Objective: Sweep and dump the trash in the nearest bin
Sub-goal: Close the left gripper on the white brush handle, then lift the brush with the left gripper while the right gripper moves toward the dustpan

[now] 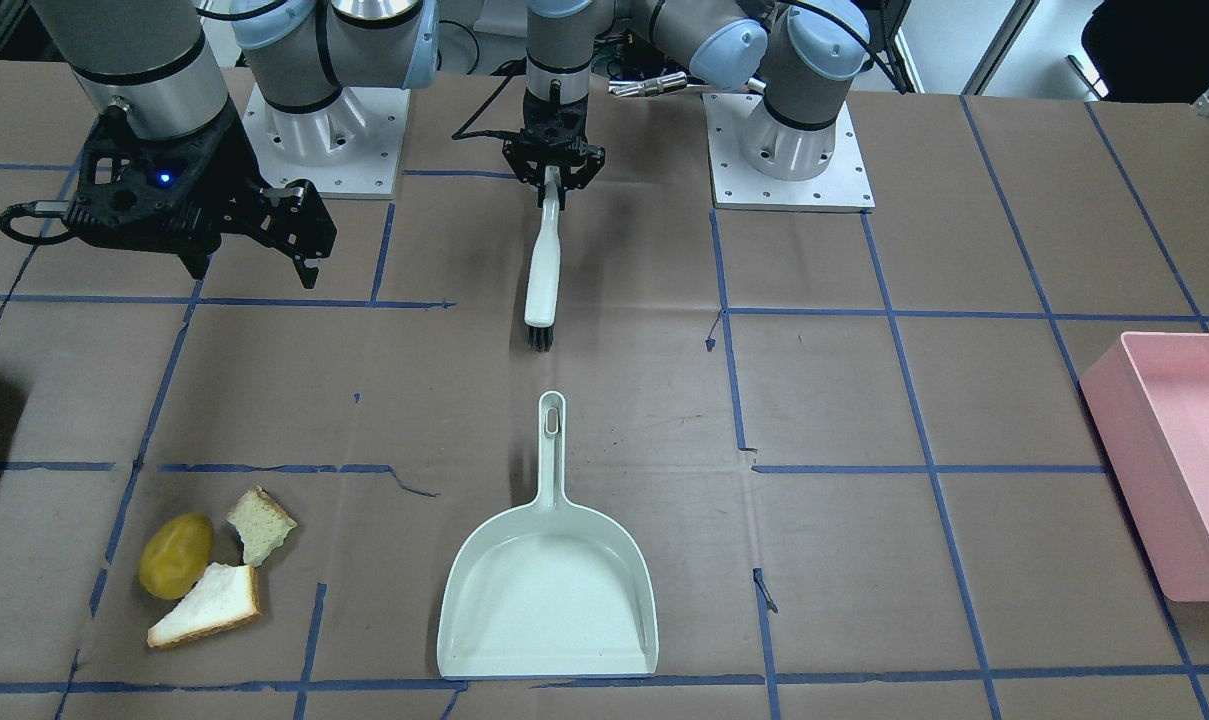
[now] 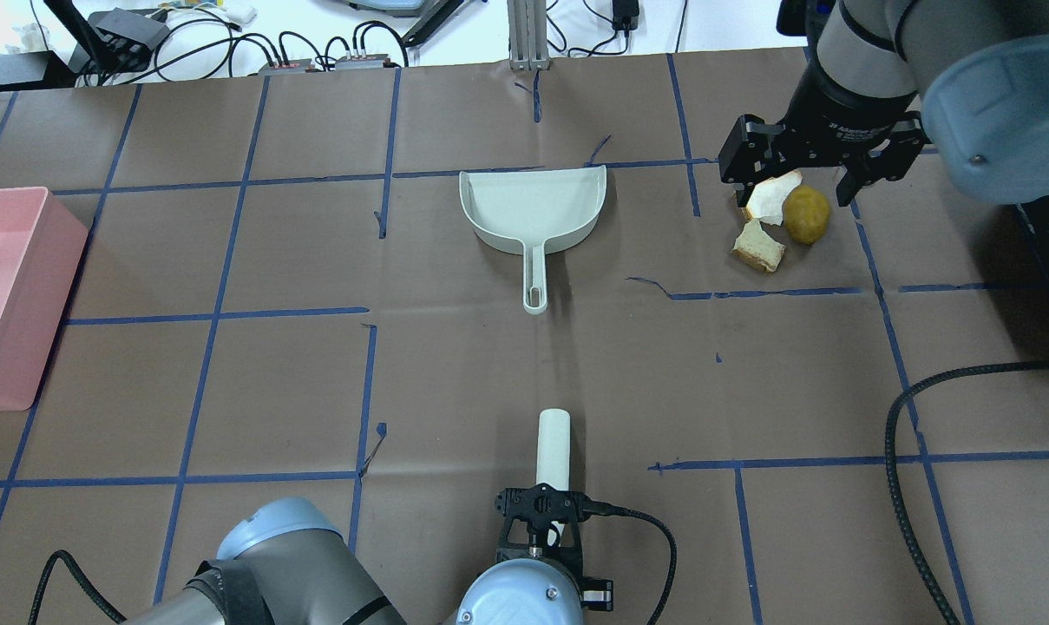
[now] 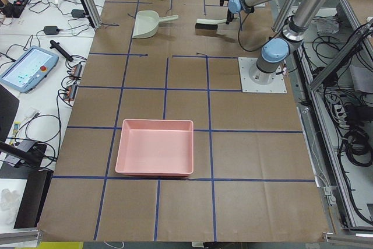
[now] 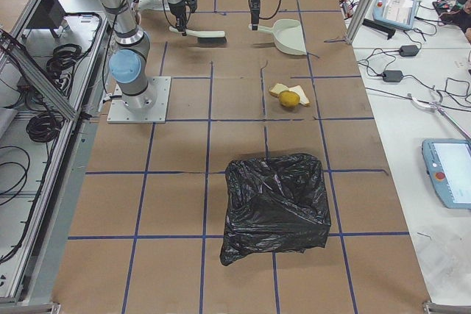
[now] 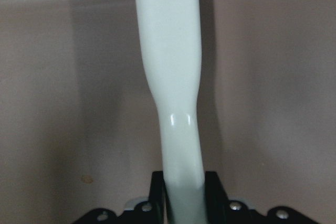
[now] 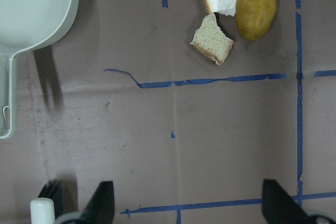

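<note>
Dustpan (image 1: pixel 549 590), pale smooth plastic, and the trash lie nearest the front camera, with the trash at the pan's 9 o'clock, well apart from it. At its middle is a lump (image 1: pixel 176 555), yellow, smooth and potato-round. A bread slice (image 1: pixel 207 605) seems to touch it at 5 o'clock and a bread scrap (image 1: pixel 261 523) lies just beside it at 2. Both are soft white crumb with torn edges and brown crust.

At the pan's 12 o'clock the brush (image 1: pixel 542 270), glossy white with short black bristles, points at the pan's handle. The left claw (image 1: pixel 554 180) is clamped on its handle end. The right claw (image 6: pixel 189 205) hangs high, spread wide, holding nothing.

I judge the step to be taking up the tools. Grip firmly, since the long handle levers, then set the pan's thin lip flat on the paper (image 1: pixel 864 400) beside the trash. Sweep slowly, because the lump should roll and the bread may crumble.

Nearest is the bag bin (image 4: pixel 276 204), crinkled black film. The rigid pink bin (image 3: pixel 156 121) lies far off at 3 o'clock.
</note>
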{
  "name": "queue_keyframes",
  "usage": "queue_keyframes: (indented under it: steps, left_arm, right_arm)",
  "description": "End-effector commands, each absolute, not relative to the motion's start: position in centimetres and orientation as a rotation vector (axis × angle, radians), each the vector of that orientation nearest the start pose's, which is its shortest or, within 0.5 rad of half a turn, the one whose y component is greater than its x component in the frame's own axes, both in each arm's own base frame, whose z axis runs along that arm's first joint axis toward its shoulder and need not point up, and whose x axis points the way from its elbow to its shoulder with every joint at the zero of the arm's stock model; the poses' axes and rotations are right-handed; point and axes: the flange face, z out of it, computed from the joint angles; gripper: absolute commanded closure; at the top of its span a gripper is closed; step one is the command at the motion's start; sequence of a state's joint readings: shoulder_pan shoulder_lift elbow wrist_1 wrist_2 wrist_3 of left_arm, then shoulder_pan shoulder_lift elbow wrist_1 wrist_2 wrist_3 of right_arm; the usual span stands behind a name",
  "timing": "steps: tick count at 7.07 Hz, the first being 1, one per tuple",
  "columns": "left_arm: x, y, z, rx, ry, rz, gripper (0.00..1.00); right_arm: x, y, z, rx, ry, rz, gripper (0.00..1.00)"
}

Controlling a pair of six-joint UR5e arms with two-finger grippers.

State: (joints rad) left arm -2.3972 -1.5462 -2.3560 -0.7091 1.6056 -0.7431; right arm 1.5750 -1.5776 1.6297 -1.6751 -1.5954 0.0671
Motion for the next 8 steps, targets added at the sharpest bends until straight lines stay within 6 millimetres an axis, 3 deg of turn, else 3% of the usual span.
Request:
queue_keyframes:
  steps: [1, 3, 5, 8]
  left_arm:
    - [-36.6, -17.4, 24.1, 0.101, 3.188, -0.19, 0.85]
    - [-34.5, -20.4, 26.9, -0.018, 3.138, -0.118, 0.94]
    - [-31.5, -26.0, 29.9, 0.115, 3.104, -0.064, 0.95]
    - [-22.6, -35.3, 34.6, 0.141, 3.093, 0.033, 0.95]
  right_arm:
    - [13.3, -49.3, 47.3, 0.1, 3.162, -0.084, 0.0]
    - [13.3, -49.3, 47.2, 0.1, 3.162, -0.081, 0.0]
    - [13.3, -49.3, 47.2, 0.1, 3.16, -0.084, 0.0]
    - [13.3, -49.3, 47.2, 0.1, 3.16, -0.084, 0.0]
